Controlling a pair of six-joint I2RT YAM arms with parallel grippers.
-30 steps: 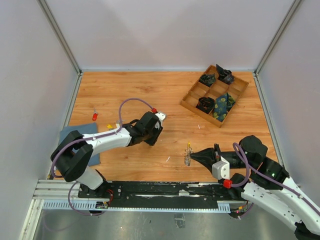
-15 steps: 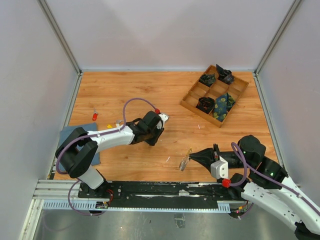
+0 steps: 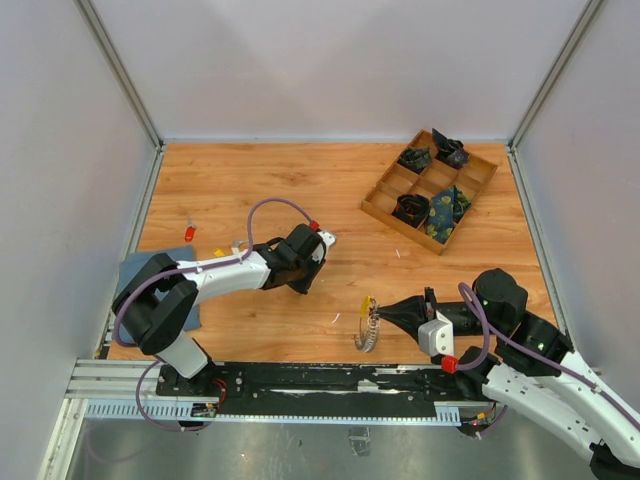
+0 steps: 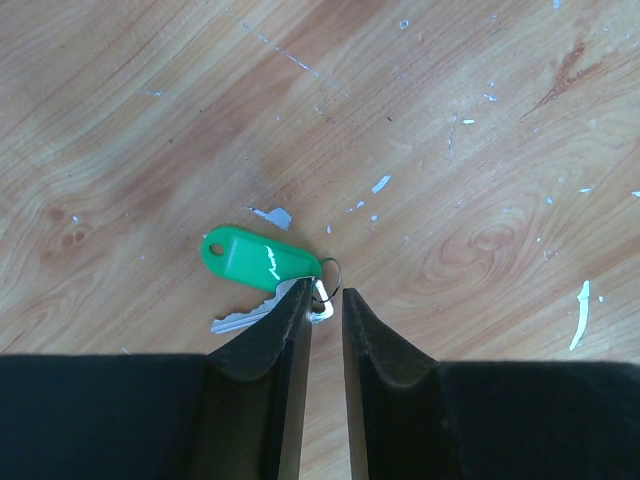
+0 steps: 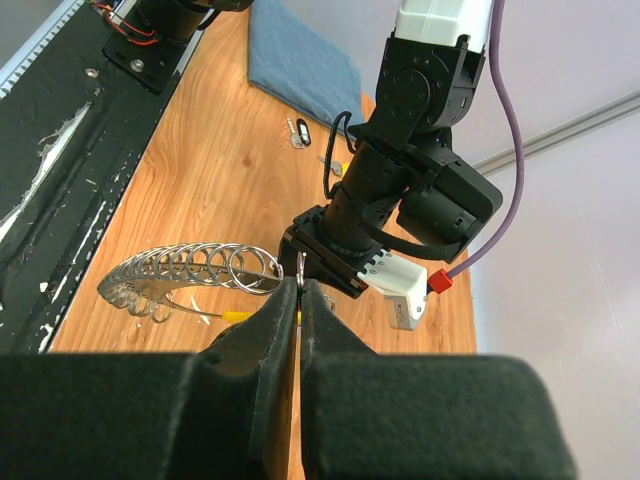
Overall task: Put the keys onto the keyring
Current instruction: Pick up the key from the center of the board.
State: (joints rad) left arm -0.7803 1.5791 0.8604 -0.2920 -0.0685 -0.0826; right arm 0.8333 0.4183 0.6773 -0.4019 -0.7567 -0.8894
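Observation:
A silver key with a green plastic tag (image 4: 258, 260) and a small split ring lies flat on the wood. My left gripper (image 4: 325, 298) stands over its head end, jaws a narrow gap apart, with the key's head and ring at the fingertips. From above, the left gripper (image 3: 297, 283) hides this key. My right gripper (image 5: 301, 283) is shut on the thin wire of the keyring (image 5: 190, 272), a silver loop strung with several rings and a yellow sleeve. The keyring (image 3: 367, 327) hangs just left of the right gripper (image 3: 386, 312). Loose on the left are a red key (image 3: 189, 232) and a yellow key (image 3: 220, 252).
A blue cloth (image 3: 190, 262) lies at the left edge, partly under the left arm. A wooden divided tray (image 3: 379, 200) with dark rolled fabric bundles sits at the back right. The black rail (image 3: 300, 385) runs along the near edge.
The keyring has swung a little left and turned in my right gripper, so the loop now hangs lower. The left jaws have narrowed over the green-tagged key.

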